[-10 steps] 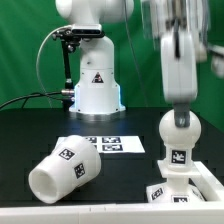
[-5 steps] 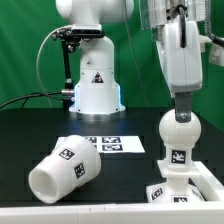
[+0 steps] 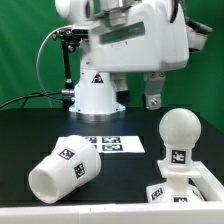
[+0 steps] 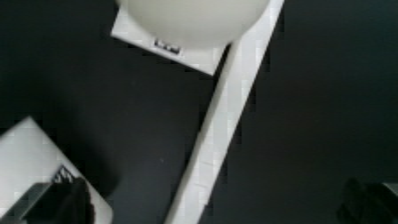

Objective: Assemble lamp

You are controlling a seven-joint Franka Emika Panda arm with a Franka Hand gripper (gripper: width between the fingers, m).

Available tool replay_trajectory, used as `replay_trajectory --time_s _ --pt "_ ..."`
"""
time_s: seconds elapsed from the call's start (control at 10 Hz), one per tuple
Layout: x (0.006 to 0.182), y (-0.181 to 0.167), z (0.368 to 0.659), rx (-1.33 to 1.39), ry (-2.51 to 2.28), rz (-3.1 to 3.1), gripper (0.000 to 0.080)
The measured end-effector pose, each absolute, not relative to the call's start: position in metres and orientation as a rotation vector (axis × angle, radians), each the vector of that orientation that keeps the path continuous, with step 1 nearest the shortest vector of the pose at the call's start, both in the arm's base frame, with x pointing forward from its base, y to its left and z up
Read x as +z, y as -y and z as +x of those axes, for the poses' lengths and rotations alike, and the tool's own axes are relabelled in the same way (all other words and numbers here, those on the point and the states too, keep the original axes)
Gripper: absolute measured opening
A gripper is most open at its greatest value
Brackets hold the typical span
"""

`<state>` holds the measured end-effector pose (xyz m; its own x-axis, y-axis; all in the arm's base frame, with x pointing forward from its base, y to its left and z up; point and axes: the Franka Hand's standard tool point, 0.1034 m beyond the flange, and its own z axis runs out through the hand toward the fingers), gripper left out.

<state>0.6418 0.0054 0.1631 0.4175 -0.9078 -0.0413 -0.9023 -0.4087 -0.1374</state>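
The round-headed bulb (image 3: 180,133) stands upright in the blocky square base (image 3: 176,186) at the exterior view's right. The tapered shade (image 3: 62,168) lies on its side on the black table at the front left. My gripper (image 3: 141,97) hangs open and empty above the table, left of and apart from the bulb. In the wrist view the bulb's head (image 4: 196,18) and a tagged corner of the base (image 4: 164,44) show at the frame's edge. The dark fingertips (image 4: 59,200) stand wide apart around my gripper (image 4: 217,205), with nothing between them.
The marker board (image 3: 108,145) lies flat mid-table. The white robot pedestal (image 3: 95,88) stands behind it. A white bar (image 3: 207,180) runs beside the base, seen as a long strip (image 4: 231,120) in the wrist view. A white shape (image 4: 27,165) there is unclear.
My gripper, shut on the bulb's head before, has let go, risen and swung to the exterior view's left. The bulb stays standing in the base.
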Motion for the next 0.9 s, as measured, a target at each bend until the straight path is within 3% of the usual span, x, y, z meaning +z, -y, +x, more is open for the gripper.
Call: replay_trajectory --time_s 0.4,0.7,0.9 --pt "0.158 0.005 0.642 -0.119 -1.166 -2.783 0.0698" --pt "0.126 0.074 0.642 -0.055 -0.919 -2.906 0.0698" --pt "0.107 0.086 0.638 0.022 -0.975 -2.871 0.0698"
